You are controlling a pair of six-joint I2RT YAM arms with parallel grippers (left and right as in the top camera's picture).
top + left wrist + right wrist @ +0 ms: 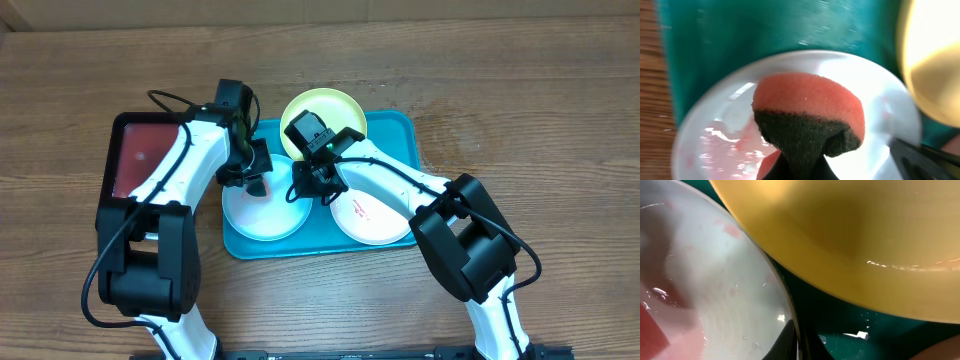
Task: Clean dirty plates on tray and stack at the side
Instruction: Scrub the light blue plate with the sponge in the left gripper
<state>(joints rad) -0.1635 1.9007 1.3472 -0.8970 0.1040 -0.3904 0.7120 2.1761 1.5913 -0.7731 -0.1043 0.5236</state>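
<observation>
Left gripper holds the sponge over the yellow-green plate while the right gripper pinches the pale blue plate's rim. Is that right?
No: the sponge is over the pale blue plate, not the yellow-green plate, as the left wrist view shows. The left gripper does hold it, and the right gripper pinches that plate's rim.

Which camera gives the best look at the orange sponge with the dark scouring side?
Left wrist: the orange foam sponge with its dark green scouring layer fills mid-frame, over the pale round plastic plate. Overhead shows only a small, mostly dark patch of it. Right wrist shows at most a blurred red patch, lower left.
</observation>
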